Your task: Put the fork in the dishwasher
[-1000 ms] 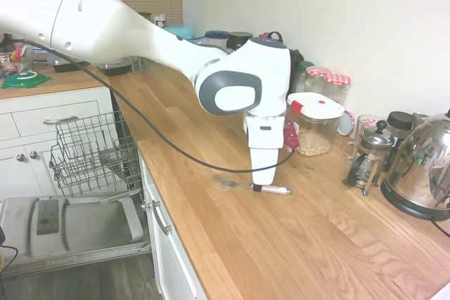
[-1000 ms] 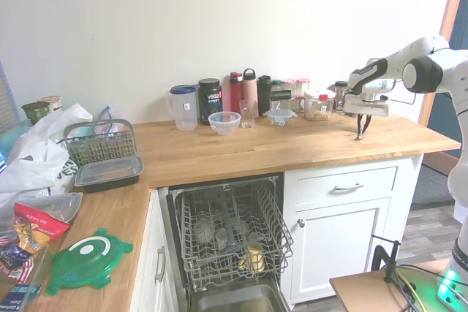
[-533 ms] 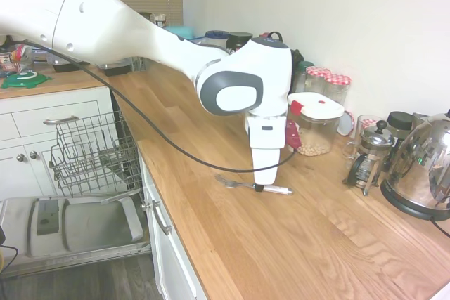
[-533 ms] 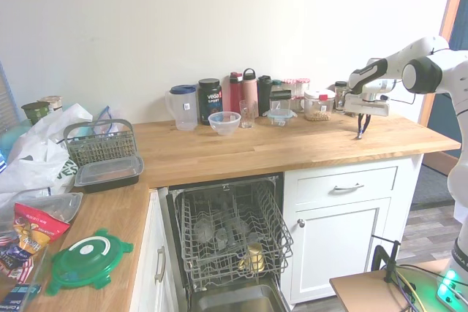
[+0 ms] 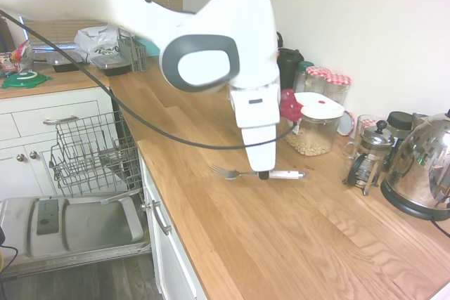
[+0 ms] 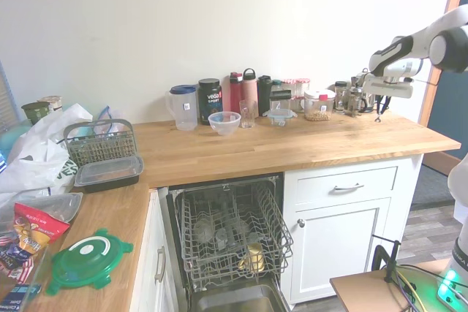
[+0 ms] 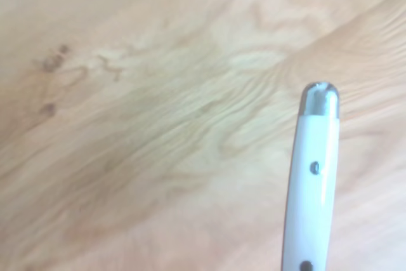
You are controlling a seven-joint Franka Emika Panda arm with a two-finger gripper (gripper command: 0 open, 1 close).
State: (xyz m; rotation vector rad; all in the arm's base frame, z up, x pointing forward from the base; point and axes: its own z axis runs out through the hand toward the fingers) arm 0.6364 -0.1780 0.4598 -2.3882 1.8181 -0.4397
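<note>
- Your arm reaches across the wooden counter (image 5: pixel 281 244), wrist pointing straight down.
- Your gripper (image 5: pixel 264 173) hangs well above that counter, fingers clamped on the fork (image 5: pixel 256 173), held level.

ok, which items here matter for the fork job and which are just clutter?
Job:
- fork, held level by the gripper
- dishwasher, door down, rack pulled out

Clutter:
- kettle
- French press
- clear bowl
- white jug
- green lid
</note>
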